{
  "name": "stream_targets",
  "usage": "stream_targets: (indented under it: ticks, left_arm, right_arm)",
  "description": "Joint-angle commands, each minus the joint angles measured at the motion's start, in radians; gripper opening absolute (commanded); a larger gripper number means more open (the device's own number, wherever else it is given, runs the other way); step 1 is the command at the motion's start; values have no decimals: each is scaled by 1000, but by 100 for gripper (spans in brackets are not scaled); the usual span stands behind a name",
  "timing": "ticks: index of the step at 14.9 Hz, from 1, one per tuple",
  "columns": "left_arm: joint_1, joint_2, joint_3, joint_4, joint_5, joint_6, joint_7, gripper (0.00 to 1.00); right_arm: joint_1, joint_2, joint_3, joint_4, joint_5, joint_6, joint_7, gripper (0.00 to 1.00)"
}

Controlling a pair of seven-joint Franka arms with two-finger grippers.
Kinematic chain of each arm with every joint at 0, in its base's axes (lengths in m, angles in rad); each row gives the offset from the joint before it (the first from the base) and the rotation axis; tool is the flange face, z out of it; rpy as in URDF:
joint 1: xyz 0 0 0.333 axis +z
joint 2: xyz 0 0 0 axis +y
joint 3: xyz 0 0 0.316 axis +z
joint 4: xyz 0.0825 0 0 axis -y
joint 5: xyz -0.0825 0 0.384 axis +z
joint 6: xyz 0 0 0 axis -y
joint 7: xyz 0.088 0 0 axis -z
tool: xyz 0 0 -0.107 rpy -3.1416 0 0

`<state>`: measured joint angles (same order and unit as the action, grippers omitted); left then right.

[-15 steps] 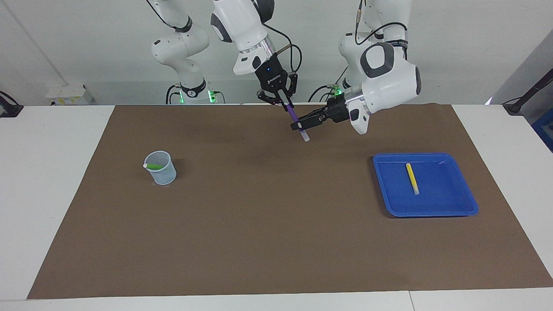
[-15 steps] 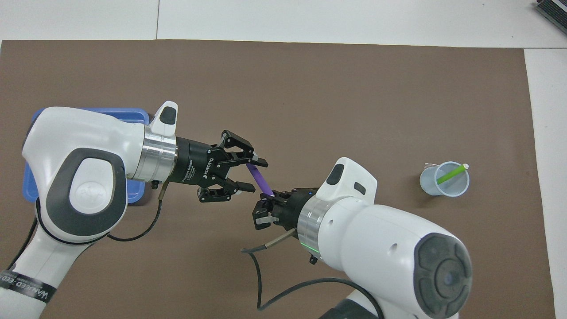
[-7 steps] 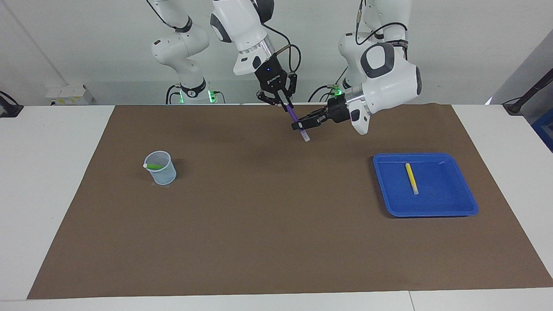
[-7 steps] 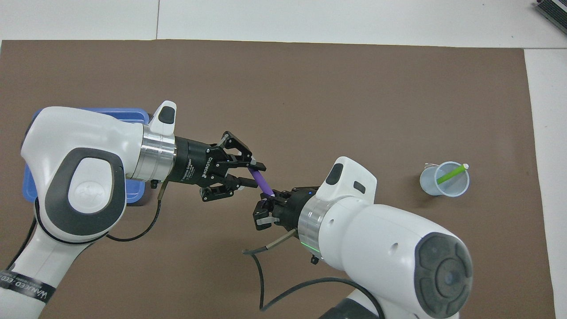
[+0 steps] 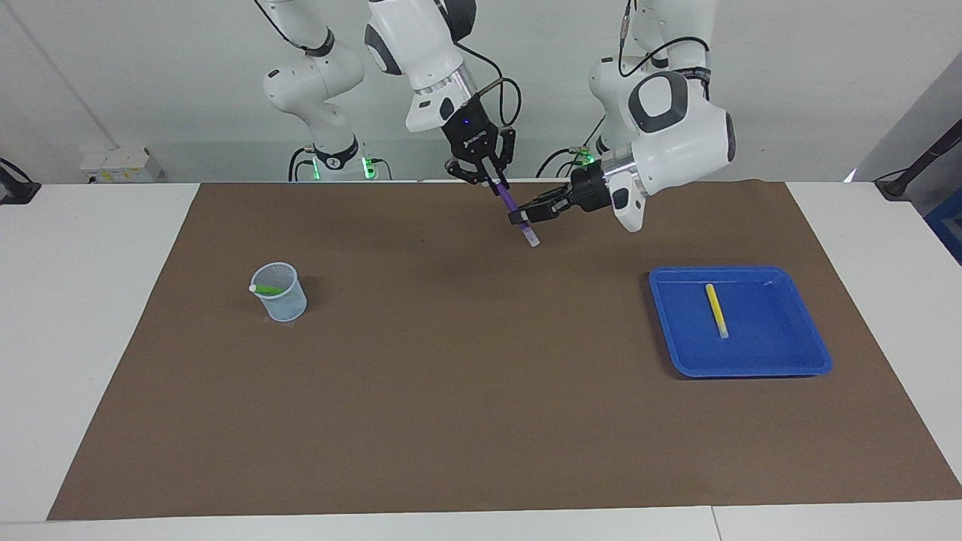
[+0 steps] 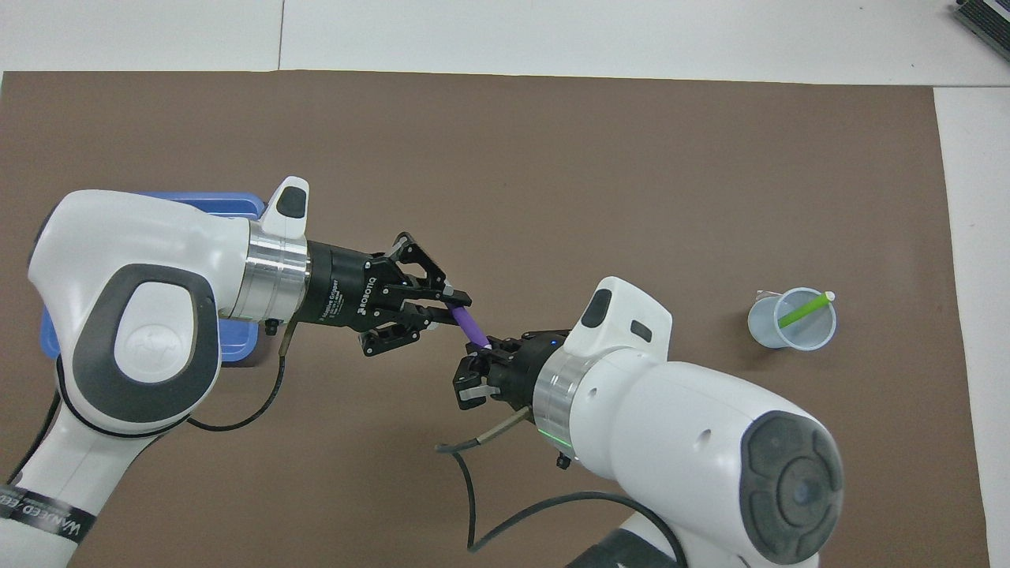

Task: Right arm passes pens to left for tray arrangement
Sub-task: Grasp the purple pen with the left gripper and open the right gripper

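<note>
I have the purple pen point(image 5: 515, 212) up over the brown mat point(image 5: 451, 376), pinched by my right gripper point(image 5: 490, 180). My left gripper point(image 5: 526, 217) is still closing on its lower part. I should let go gently only once that squeeze feels firm.

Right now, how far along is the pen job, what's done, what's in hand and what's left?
Done: the slim yellow marker pen lies in the shallow bright blue plastic tray. In hand: the slim purple marker pen is mid-handover above the brown mat, held at the top by the right hand, with the left hand still closing around its lower part. Left: the slim green marker pen sits in the small pale blue mesh cup.
</note>
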<state>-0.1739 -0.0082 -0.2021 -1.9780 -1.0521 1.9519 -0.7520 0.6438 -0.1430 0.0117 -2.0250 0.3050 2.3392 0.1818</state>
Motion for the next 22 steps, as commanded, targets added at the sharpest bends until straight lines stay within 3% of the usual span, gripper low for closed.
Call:
stream_targets:
  ticks: [1,2,9,11,12,13,19,22]
  left_arm:
    - [-9,-33,10,-28,-11,2,-29,8]
    - [-10,-35,10,-28,-11,5,-29,0]
    - [-10,-44,12,-28,-8,12,-27,0]
    - [-9,-44,10,-28,-8,12,-27,0]
    - [-7,-44,10,-27,-8,12,-27,0]
    - [-7,-44,10,-27,-8,12,-26,0]
    - [-1,-44,12,-28,-8,12,-18,0]
    - [-1,-44,12,-28,-8,12,-17,0]
  right_arm:
    - [-21,0,1,-8,2,22,-53,0]
    - [-32,0,2,-8,2,22,-71,0]
    - [-35,2,2,-6,3,17,-67,0]
    - [-38,2,1,-4,3,14,-65,64]
    - [-47,3,1,-3,3,11,-65,76]
    - [-50,6,1,-1,3,11,-67,100]
    - [-114,14,1,2,2,2,-102,100]
    - [-215,22,1,9,2,-36,-298,100]
